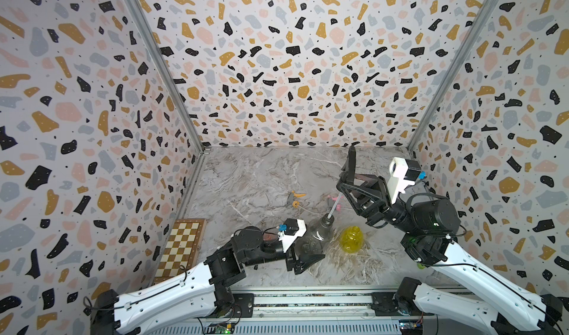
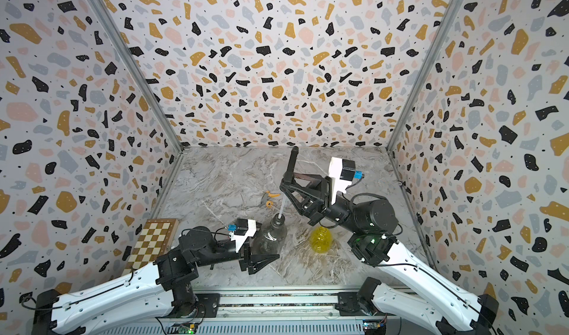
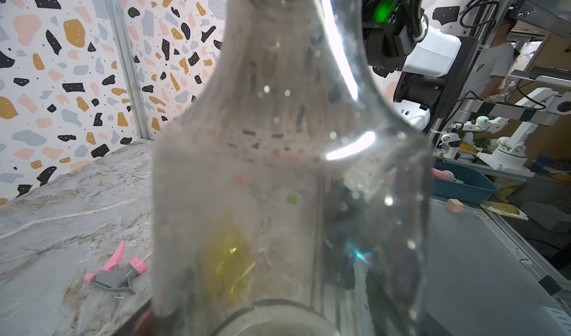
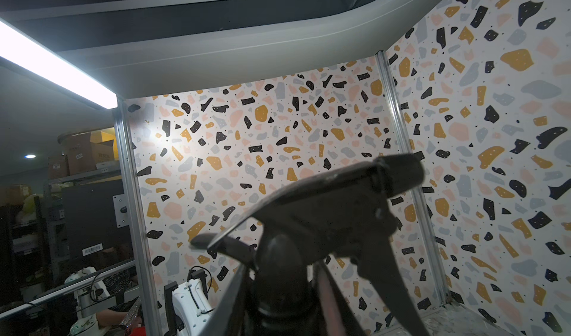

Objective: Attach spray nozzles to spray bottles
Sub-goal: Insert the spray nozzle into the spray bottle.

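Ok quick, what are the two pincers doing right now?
Left pincer: shut on the grey bottle.
Right pincer: shut on the black nozzle.

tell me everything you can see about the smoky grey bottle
The smoky grey bottle is translucent plastic: wide body, sloping shoulders, slim open neck, no head screwed on. It is held neck up above the marble table, beside the yellow bottle without touching. The left claw grips its lower body. The white dip tube of the black nozzle, held above by the right claw, enters its mouth. Small specks dot its wall in the left wrist view.
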You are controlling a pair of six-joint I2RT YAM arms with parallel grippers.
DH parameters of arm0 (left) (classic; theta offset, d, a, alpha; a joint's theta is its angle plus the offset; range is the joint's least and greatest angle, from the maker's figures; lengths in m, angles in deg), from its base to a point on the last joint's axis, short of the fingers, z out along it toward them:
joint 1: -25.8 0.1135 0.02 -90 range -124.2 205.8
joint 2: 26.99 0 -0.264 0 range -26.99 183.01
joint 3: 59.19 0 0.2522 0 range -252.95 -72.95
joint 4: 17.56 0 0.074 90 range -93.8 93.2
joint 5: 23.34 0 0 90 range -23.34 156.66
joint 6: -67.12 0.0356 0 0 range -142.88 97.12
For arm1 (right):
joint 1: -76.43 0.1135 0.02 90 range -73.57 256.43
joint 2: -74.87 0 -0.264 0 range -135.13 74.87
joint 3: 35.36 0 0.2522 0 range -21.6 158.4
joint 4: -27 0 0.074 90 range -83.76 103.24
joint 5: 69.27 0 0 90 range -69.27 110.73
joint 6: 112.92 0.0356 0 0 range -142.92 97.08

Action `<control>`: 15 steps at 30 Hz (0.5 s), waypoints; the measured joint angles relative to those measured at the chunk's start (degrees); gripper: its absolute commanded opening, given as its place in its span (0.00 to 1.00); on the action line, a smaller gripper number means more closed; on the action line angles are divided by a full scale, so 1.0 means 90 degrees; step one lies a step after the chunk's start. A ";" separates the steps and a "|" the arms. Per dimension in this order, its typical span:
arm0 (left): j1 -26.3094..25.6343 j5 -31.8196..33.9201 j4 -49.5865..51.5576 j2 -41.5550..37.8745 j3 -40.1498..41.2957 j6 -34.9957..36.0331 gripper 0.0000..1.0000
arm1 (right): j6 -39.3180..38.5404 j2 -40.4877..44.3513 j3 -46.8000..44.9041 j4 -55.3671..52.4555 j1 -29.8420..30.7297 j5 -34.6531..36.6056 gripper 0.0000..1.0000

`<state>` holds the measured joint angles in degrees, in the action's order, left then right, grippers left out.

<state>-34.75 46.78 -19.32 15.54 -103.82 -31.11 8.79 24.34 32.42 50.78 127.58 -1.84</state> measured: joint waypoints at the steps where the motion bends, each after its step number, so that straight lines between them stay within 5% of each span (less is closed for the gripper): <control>1: 0.0000 0.0027 -0.0002 -0.0032 -0.0002 -0.0002 0.00 | 0.0002 0.0002 -0.0010 0.0015 0.0019 -0.0017 0.14; 15: -0.0002 0.0284 0.0017 -0.0296 -0.0325 0.0015 0.00 | 0.0002 0.0022 -0.0753 -0.0017 0.0432 -0.0464 0.21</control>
<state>-34.77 49.34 -19.17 12.87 -106.75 -30.98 8.81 24.54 25.64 50.63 131.47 -6.01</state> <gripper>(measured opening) 0.836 0.325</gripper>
